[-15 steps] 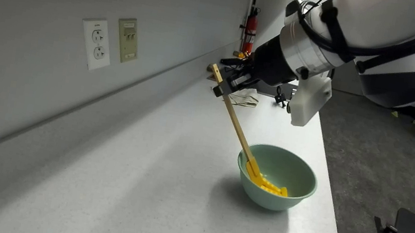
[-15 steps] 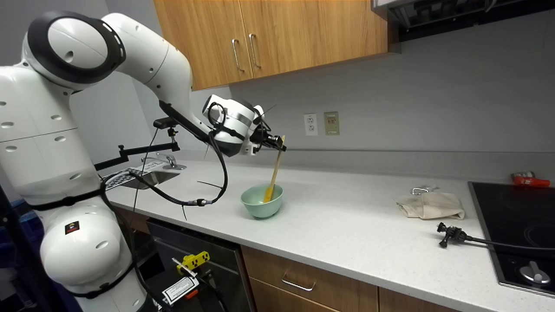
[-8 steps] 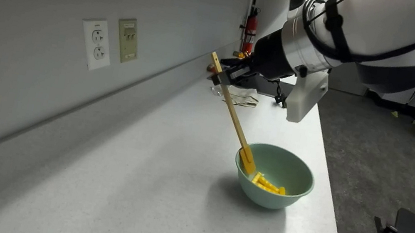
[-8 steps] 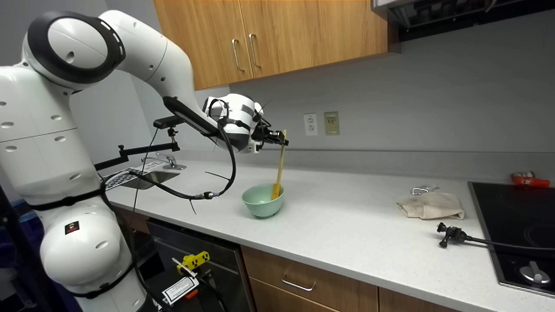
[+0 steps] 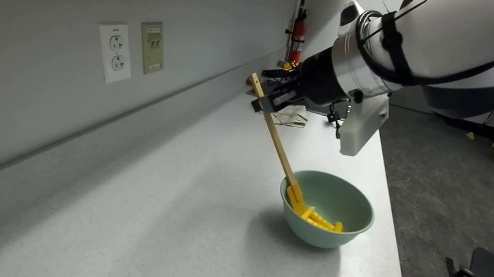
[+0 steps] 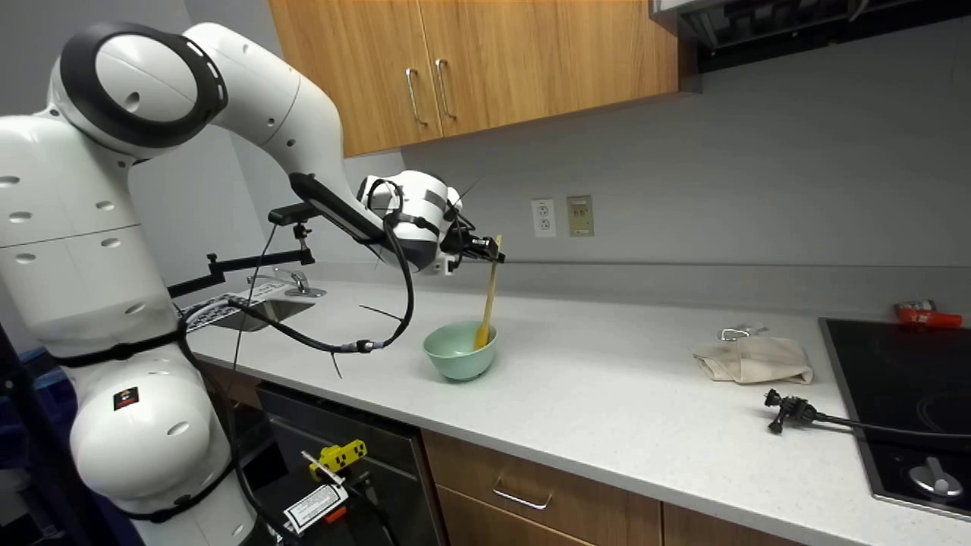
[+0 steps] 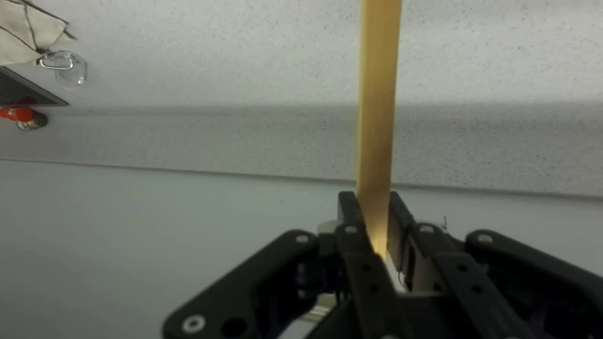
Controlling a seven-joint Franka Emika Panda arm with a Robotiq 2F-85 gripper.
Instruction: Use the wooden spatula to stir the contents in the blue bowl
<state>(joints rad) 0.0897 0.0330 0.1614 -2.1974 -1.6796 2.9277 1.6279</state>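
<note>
I'm pinching the wooden spatula (image 5: 279, 146) by its handle in the gripper (image 7: 372, 212); its lower end is leaning inside the blue bowl (image 5: 323, 239), against or just beside the yellow contents (image 5: 321, 222). The bowl is standing on the countertop (image 6: 607, 379), nearer the front edge. A grey wall (image 6: 796, 189) is rising along the back edge, a cloth (image 6: 755, 360) is lying just beside the cooktop (image 6: 903, 379), and cabinets (image 6: 546, 61) are hanging above.

The bowl (image 6: 459, 366) stands on the counter (image 6: 592, 394), the contents (image 5: 320, 222) inside. In an exterior view: spatula (image 6: 490, 296), lower end inside the bowl, at right; sink (image 6: 292, 309), left of the bowl; cloth (image 6: 755, 360), right of the bowl; cooktop (image 6: 895, 364), right of the cloth.
</note>
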